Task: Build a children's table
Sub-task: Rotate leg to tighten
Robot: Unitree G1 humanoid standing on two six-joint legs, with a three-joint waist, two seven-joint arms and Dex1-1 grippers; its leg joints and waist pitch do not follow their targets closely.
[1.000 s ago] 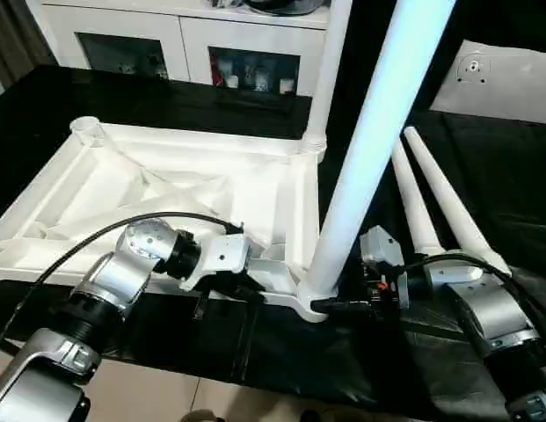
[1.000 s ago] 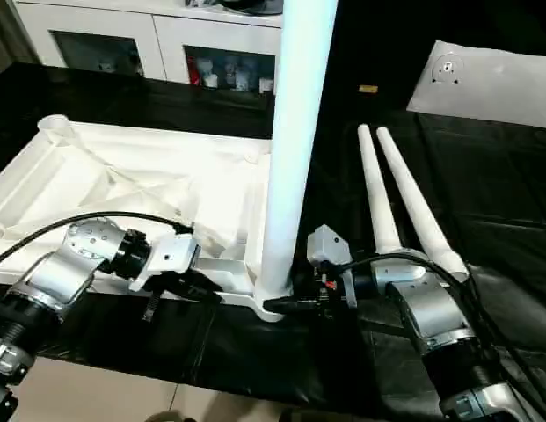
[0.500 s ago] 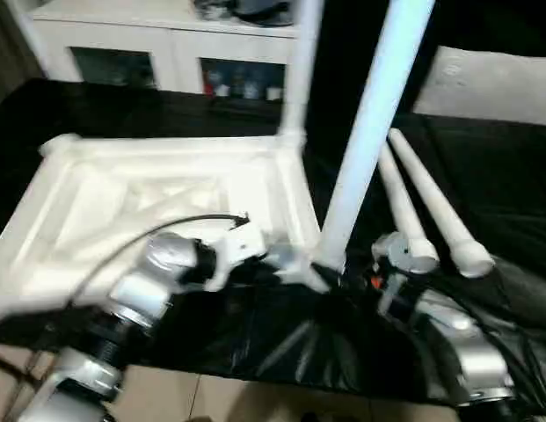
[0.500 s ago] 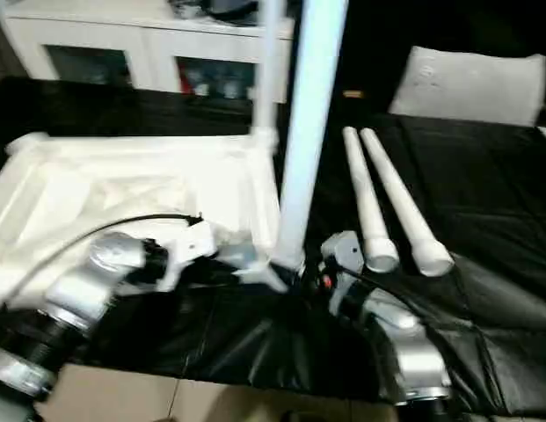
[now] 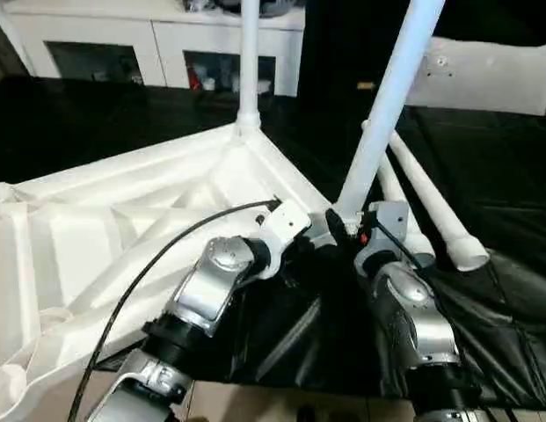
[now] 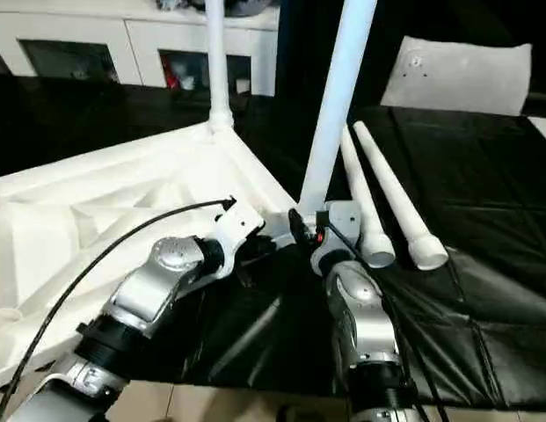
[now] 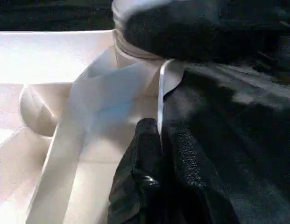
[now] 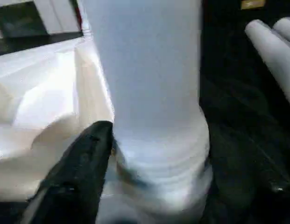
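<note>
The left end effector [image 7: 159,154], fingers closed, grips the near rim of the upturned table top [image 5: 105,229], just at nine o'clock of the near corner socket. The right end effector [image 8: 149,154] brackets the base of the near leg [image 5: 387,105] where it enters that socket; one finger [image 8: 74,172] shows beside the leg's collar, but whether the jaws clamp the leg or stand slack around it I cannot tell. A second leg [image 5: 249,61] stands upright in the far corner socket at twelve o'clock. Two loose legs [image 5: 431,207] lie side by side on the black-covered table [image 5: 510,202] at two o'clock. The step in hand looks like seating the near leg; next likely comes fetching a loose leg for an empty socket.
</note>
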